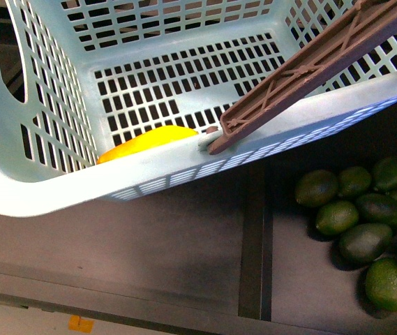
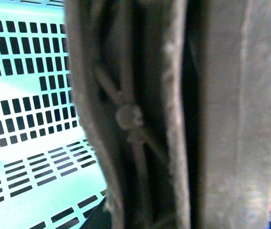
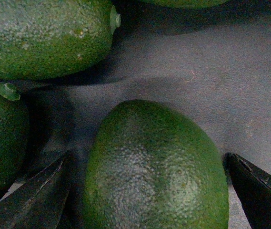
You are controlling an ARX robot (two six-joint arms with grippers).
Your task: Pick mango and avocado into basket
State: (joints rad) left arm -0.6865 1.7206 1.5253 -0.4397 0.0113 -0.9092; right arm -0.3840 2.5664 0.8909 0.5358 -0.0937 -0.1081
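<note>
While the dark surface (image 1: 149, 258) carried everything, the basket (image 1: 184, 171) was up close and tilted over its left part. Its brown handle (image 1: 310, 66) filled the left wrist view. The left end effector wasn't visible there, so I can't tell its state. The avocado pile (image 1: 362, 241) lay on the surface to the right, outside the basket, so the right arm was the nearer one. The mango (image 1: 149, 142) was already inside, against the near wall. The target avocado (image 3: 149, 143) sat straight ahead of the right end effector (image 3: 149, 191), which was spread wide and held nothing, with one finger (image 3: 40, 195) on each flank. Its long axis ran roughly along the approach, between the fingers, so closing should pinch the short width. Neighbour avocados (image 3: 40, 38) sat just beside one finger, a possible snag.
</note>
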